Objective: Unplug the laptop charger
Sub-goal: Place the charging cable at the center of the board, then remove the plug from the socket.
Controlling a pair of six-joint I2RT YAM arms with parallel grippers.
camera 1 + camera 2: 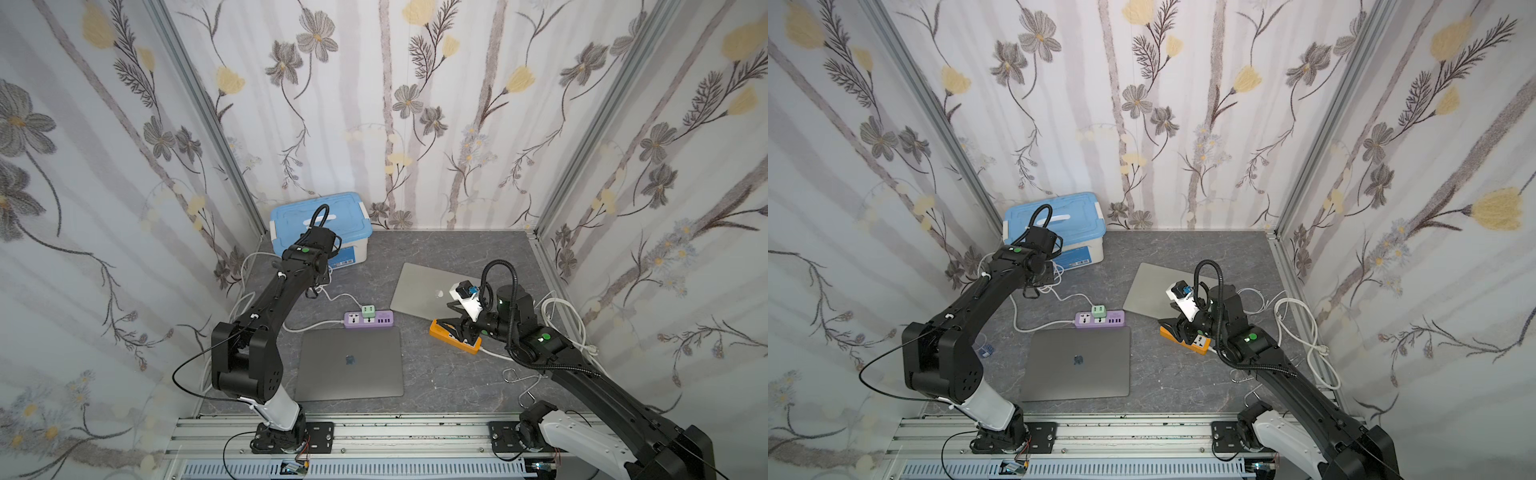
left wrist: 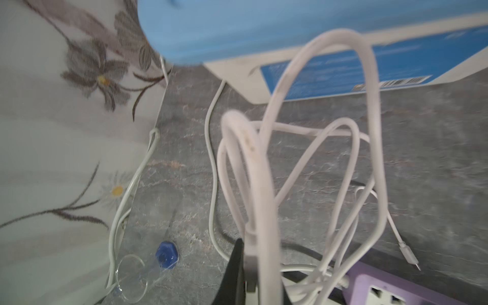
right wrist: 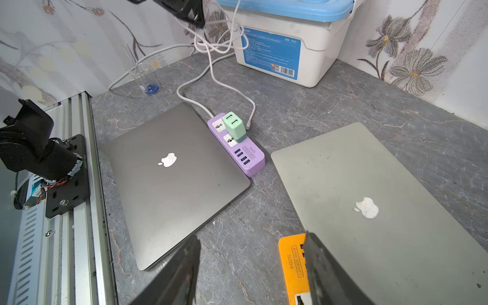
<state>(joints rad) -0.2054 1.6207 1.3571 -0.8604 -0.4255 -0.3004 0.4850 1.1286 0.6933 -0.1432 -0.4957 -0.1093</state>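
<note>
- Charger cable (image 2: 260, 184), looped white, is pinched in the left gripper (image 2: 244, 261), beside the blue-lidded box (image 2: 264, 26).
- Right gripper (image 3: 252, 237) spread wide at the orange power strip (image 3: 291, 264).

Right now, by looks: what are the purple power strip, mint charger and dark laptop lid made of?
Purple power strip: moulded plastic, satin, rounded edges. Mint charger: plastic too, slightly glossier, soft highlights. Dark laptop lid: probably anodised aluminium, even matte grey sheen; looks alone can't confirm.
</note>
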